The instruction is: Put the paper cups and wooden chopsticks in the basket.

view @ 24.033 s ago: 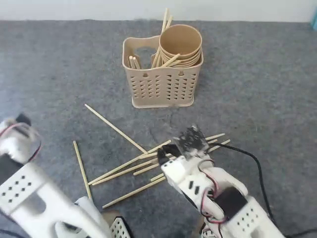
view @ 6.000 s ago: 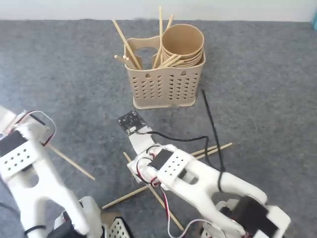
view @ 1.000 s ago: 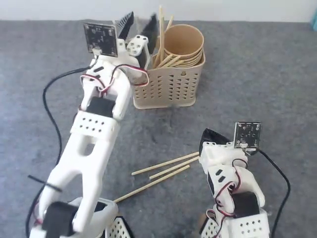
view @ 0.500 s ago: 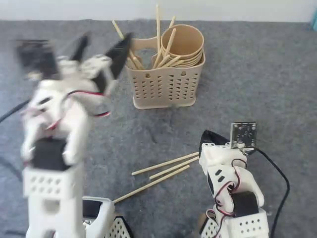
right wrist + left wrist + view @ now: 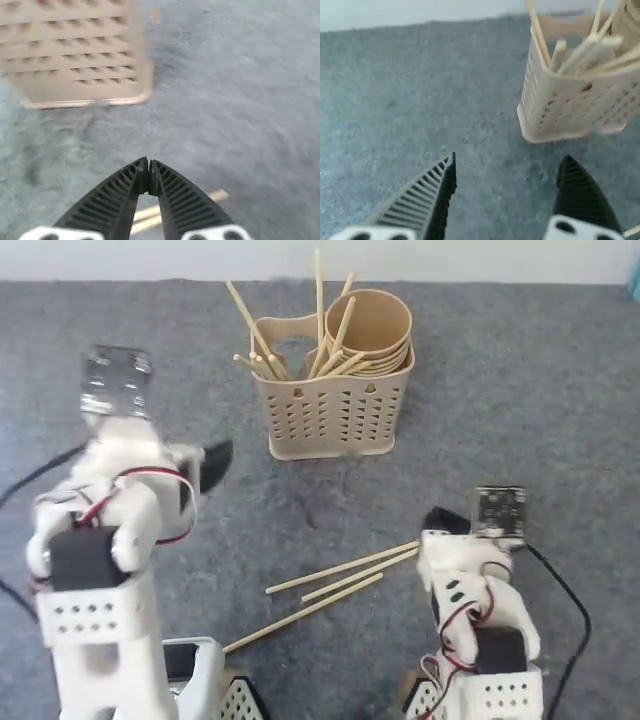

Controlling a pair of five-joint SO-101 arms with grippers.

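A: Basket (image 5: 335, 405), where?

B: Far middle of the grey mat (image 5: 520, 420), upright. Two compartments. The paper cups (image 5: 368, 325) sit nested in one stack in the compartment nearer the right arm.

A: Sticks in it?

B: Yes. The upright chopsticks (image 5: 258, 335) lean at mixed angles. Most are in the other compartment, and a few rest against the cup stack or poke out of the top cup.

A: Any on the mat?

B: The loose chopsticks (image 5: 340, 575) lie flat in front of the basket, well apart from it. They run roughly side by side on a slant, the lowest one reaching nearest the left arm's base. Their far ends come just beside the right arm.

A: Left gripper (image 5: 510, 160)?

B: Jaws spread wide, nothing between them. It hangs above bare mat, near the basket's chopstick side but not touching it. From above, one dark finger (image 5: 212, 464) points toward the basket.

A: Right gripper (image 5: 149, 167)?

B: Jaws pressed together tip to tip, nothing seen between them. It is low over the mat and aimed at the basket. The ends of the loose chopsticks show just past the fingers. Touching or not, cannot tell.
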